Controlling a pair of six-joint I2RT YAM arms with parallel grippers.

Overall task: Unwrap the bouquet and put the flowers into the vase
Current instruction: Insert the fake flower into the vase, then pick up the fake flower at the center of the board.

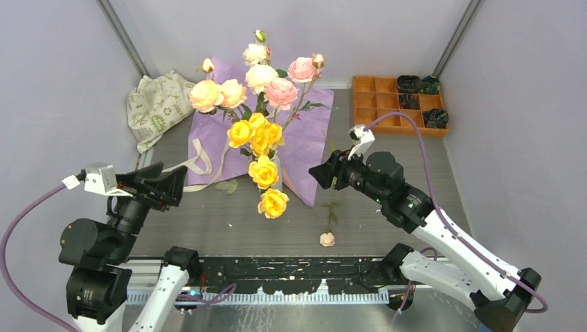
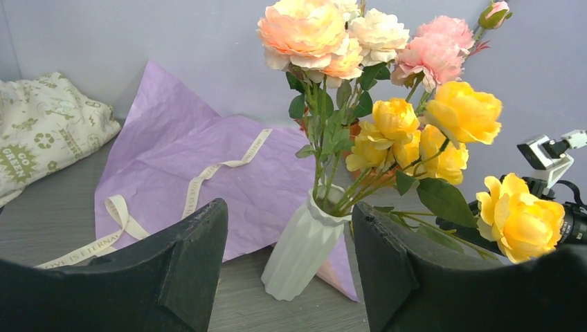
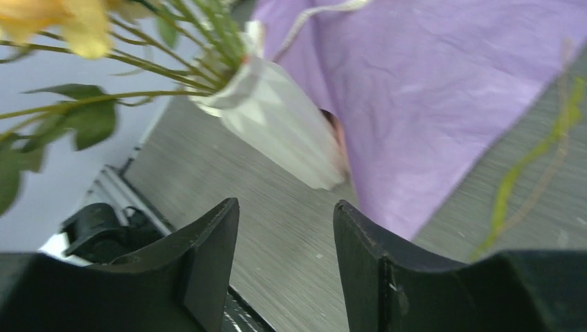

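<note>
Black left fingers (image 2: 173,270) gape wide, empty; right fingers (image 3: 201,263) stand apart, empty too. Between them the vase (image 2: 301,252) holds the flowers (image 1: 262,131), at the spread purple paper's (image 1: 304,138) edge. A stray rose (image 1: 327,238) lies near the right arm; cloth bag (image 1: 156,107) and orange tray (image 1: 387,104) occupy the worktop's (image 1: 387,200) far corners.

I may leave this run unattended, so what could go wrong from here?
1. The small vase carries a wide, heavy spread of flowers, with yellow blooms leaning out low. The open right end effector is close beside it, and a nudge could tip it over.
2. One stray stem lies flat on the table by that end effector. Being thin and flat, it may slip from a grasp or get left out.
</note>
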